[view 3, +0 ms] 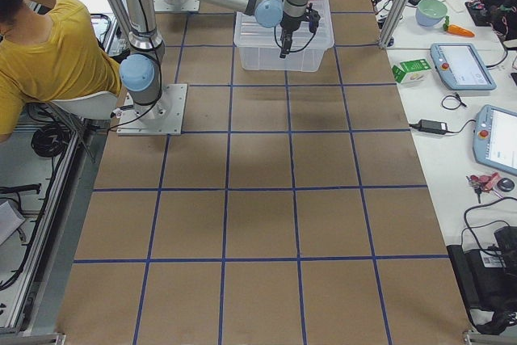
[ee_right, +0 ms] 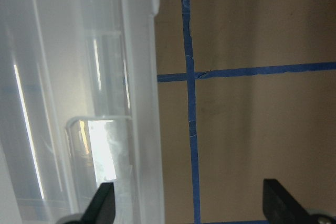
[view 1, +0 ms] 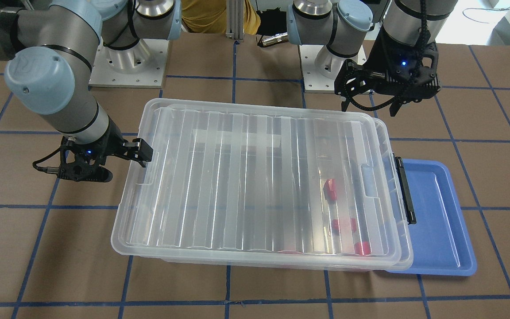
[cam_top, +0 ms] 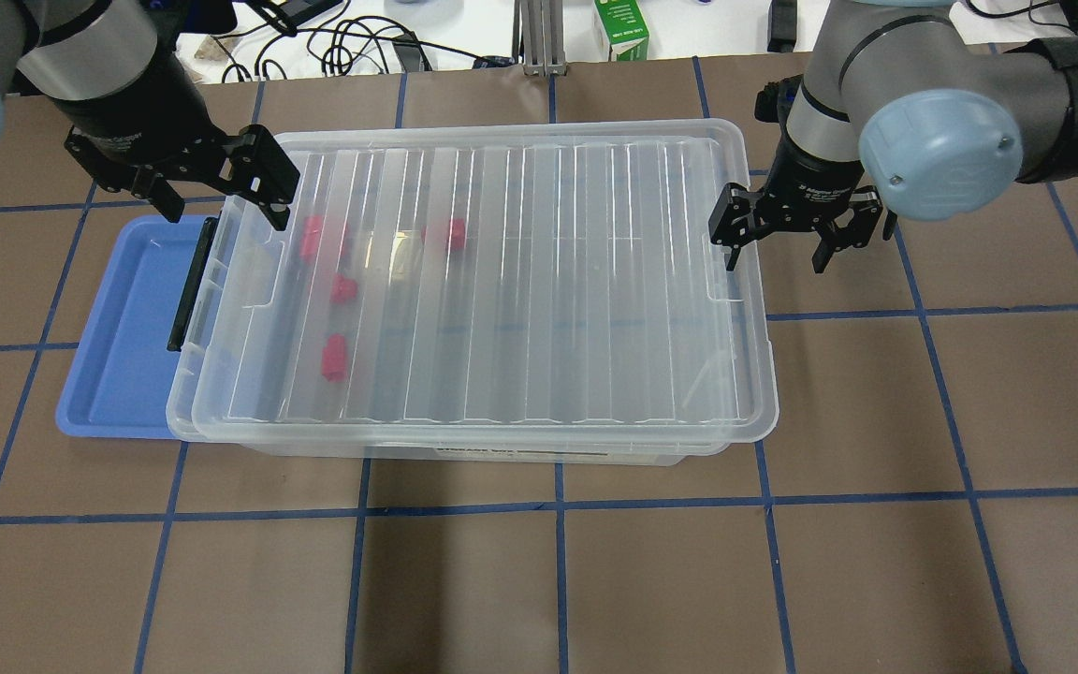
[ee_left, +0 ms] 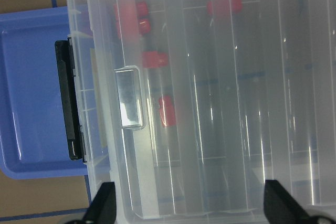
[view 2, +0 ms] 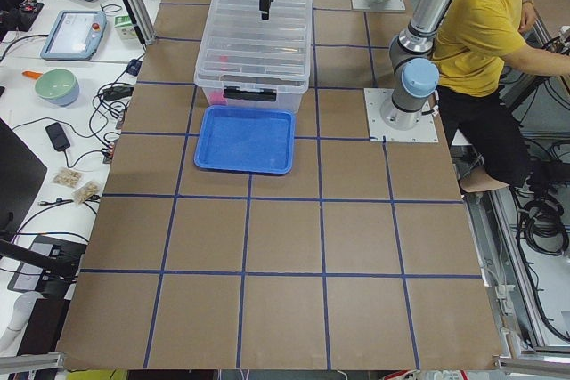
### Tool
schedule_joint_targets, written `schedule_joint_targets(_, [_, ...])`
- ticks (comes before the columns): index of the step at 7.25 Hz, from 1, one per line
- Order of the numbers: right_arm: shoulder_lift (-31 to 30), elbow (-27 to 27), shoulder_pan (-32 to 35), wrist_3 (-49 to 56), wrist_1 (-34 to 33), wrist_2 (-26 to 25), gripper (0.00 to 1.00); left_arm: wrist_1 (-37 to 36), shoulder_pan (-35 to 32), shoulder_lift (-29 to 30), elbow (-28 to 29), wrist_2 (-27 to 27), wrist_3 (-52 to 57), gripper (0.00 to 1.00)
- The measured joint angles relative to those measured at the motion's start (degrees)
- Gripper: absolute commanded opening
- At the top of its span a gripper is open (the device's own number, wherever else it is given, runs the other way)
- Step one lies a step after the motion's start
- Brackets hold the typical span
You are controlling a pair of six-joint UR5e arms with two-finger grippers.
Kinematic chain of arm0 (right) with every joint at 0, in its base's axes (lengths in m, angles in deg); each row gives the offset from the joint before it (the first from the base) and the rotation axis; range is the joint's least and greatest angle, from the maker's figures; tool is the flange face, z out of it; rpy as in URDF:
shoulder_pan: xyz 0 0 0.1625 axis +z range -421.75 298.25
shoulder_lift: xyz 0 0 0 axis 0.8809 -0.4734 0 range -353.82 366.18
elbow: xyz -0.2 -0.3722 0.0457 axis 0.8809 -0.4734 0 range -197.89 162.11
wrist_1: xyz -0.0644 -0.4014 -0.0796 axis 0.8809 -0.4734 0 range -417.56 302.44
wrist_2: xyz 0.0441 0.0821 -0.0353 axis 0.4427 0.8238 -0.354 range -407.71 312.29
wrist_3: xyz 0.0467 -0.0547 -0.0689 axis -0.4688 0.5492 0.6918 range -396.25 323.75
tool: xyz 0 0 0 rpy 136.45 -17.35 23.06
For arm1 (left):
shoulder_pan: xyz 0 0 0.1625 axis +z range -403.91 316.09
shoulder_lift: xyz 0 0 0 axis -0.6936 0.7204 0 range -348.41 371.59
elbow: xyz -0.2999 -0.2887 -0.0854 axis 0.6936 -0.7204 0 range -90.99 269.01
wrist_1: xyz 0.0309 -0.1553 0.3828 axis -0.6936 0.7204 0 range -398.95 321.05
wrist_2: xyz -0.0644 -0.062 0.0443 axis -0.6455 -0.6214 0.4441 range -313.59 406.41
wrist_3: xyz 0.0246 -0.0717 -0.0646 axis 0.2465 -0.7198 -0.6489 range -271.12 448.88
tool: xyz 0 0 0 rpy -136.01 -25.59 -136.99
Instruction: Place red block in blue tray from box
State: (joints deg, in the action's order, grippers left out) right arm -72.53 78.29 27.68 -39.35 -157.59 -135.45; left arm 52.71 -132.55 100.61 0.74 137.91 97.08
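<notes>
- Block of red plastic (cam_top: pixel 333 358) lies inside the clear storage bin (cam_top: pixel 333 447) with several others alike, near its latch end and under the ribbed lid (cam_top: pixel 548 281).
- Blue tray (cam_top: pixel 118 374) sits on the counter (cam_top: pixel 595 580), its edge tucked against the bin's black latch (cam_top: pixel 185 298).
- Left fingers (cam_top: pixel 268 183) are spread wide above the latch end. Right fingers (cam_top: pixel 724 220) are spread wide too, straddling the opposite rim.
- Only the overhead view shows a label (cam_top: pixel 502 453) on the bin's near wall, too small to read.
</notes>
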Motion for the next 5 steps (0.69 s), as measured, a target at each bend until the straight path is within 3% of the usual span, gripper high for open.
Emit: schedule_joint_targets(5, [0.5, 0.3, -0.6, 2.5, -0.4, -0.9, 1.0, 0.2, 0.4, 0.2, -0.4, 0.1, -3.4, 1.0])
